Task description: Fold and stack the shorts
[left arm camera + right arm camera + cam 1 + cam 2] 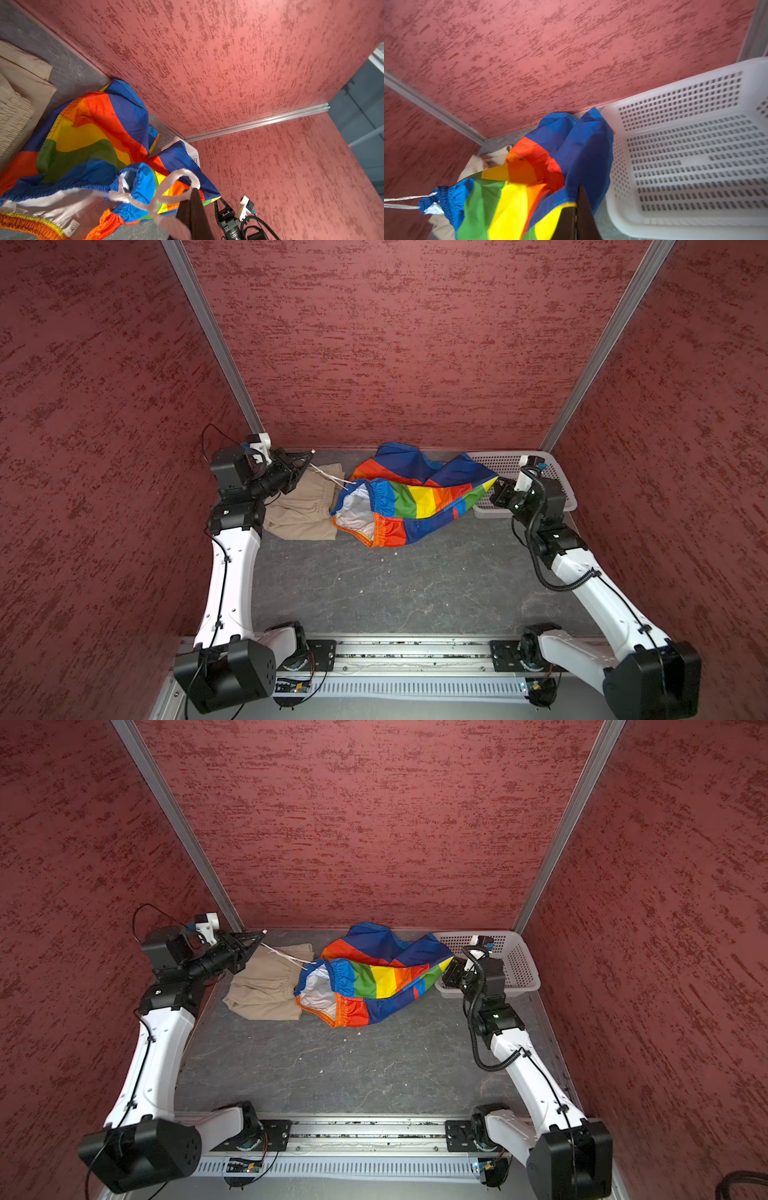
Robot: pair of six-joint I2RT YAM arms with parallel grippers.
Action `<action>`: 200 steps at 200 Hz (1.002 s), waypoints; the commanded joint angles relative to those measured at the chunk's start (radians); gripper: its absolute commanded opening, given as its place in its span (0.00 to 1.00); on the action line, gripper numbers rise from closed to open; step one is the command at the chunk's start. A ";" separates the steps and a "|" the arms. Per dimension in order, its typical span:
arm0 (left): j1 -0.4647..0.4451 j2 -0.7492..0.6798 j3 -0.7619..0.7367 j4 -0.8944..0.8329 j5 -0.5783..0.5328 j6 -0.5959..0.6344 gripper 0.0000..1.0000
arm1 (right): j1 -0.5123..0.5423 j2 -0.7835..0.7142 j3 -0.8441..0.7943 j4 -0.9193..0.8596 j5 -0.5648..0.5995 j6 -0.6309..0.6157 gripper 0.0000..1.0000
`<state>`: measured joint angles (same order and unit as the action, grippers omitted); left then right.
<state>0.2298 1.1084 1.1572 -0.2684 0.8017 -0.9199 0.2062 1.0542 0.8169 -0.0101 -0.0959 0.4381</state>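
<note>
The rainbow-striped shorts hang stretched between my two grippers, waist opening to the left, sagging onto the grey table. My left gripper is shut on the white drawstring, which runs taut to the waistband. My right gripper is shut on the blue and yellow leg hem of these shorts. The beige shorts lie folded on the table at the back left, partly under the rainbow waist.
A white perforated basket stands in the back right corner, just behind my right gripper. Red walls close in at the back and both sides. The grey table is bare in front of the shorts.
</note>
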 commanded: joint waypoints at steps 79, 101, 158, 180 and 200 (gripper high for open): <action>0.055 0.041 -0.250 -0.158 -0.138 0.103 0.78 | 0.124 -0.208 -0.233 -0.097 0.097 0.028 0.00; 0.008 -0.073 -0.153 -0.443 -0.460 0.111 0.78 | 0.125 -0.221 -0.236 -0.116 0.100 0.025 0.00; -0.575 -0.156 -0.171 -0.406 -0.829 0.035 0.74 | 0.125 -0.203 -0.232 -0.137 0.087 0.024 0.00; -0.751 0.040 -0.145 -0.398 -0.884 0.015 0.69 | 0.124 -0.211 -0.226 -0.139 0.091 0.024 0.00; -0.858 0.195 -0.094 -0.376 -0.921 0.006 0.63 | 0.125 -0.221 -0.232 -0.140 0.096 0.025 0.00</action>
<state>-0.5274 1.1679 1.0328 -0.6270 -0.0063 -0.8890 0.3267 0.8505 0.5766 -0.1360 -0.0216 0.4530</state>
